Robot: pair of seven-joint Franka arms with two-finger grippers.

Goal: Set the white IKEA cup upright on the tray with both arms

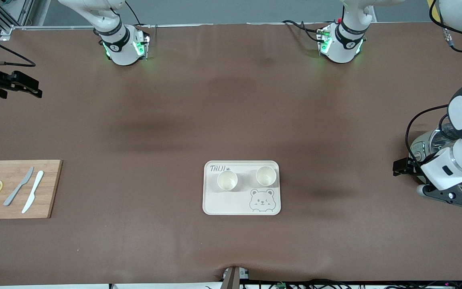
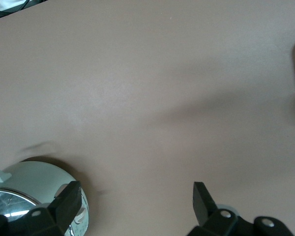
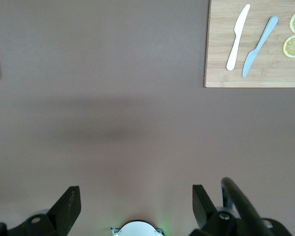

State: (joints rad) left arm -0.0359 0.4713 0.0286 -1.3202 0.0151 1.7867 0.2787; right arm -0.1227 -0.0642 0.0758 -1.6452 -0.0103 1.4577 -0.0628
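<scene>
Both pincers stand wide and hold nothing. The left pincer hangs over the counter at the left arm's end, beside a glass-and-metal vessel; the right pincer hangs at the right arm's end. Between them lies the tray, two white cups already upright on it. The left arm looks clearly nearer.

High front camera overlooks the flat cream rectangular tray; both wrist cameras, facing down, catch its rim.
</scene>
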